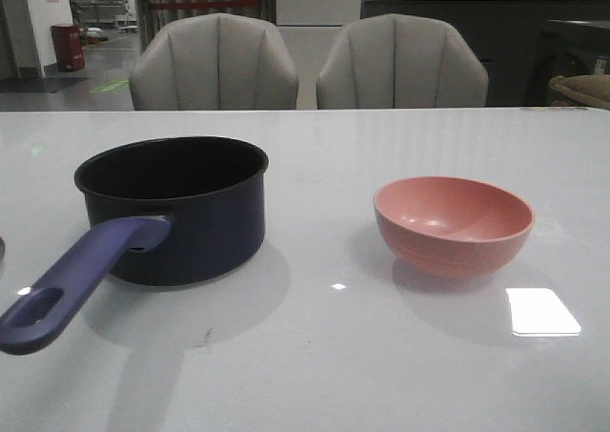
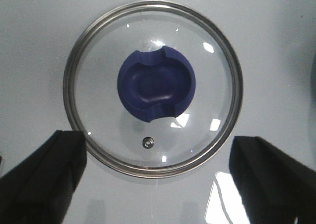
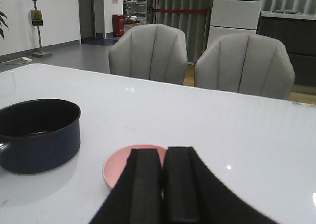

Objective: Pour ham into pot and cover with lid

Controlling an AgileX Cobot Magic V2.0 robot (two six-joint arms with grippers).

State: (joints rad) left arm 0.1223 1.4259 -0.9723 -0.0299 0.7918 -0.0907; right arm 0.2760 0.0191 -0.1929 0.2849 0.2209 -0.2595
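Pot [image 1: 172, 208] upright on the desk [image 1: 315, 375], toward the left, mouth open, handle [image 1: 81, 284] angled toward the near left edge: clear for pouring from above. Pink bowl [image 1: 453, 224] well apart on the right, upright, within reach of the right arm. Lid [image 2: 153, 88] flat on the desk, knob [image 2: 155, 90] up, not on the pot; kept off so the ham can go in first.

Left tool [image 2: 158, 172] wide open, holding nothing, hanging straight over the lid with a finger to either side of the rim; probably lined up for the knob. Right tool [image 3: 160, 184] closed, fingers pressed together with nothing visible between them, low and just short of the bowl.

Front view: pot and bowl together, neither arm, no lid. Left wrist view: the only sight of the lid. Right wrist view: the pot from the side, its rim and dark inner wall, its floor out of sight. No ham seen for certain in any of the 3 views; bowl interior looks bare from the front, though its near inner wall stays hidden.
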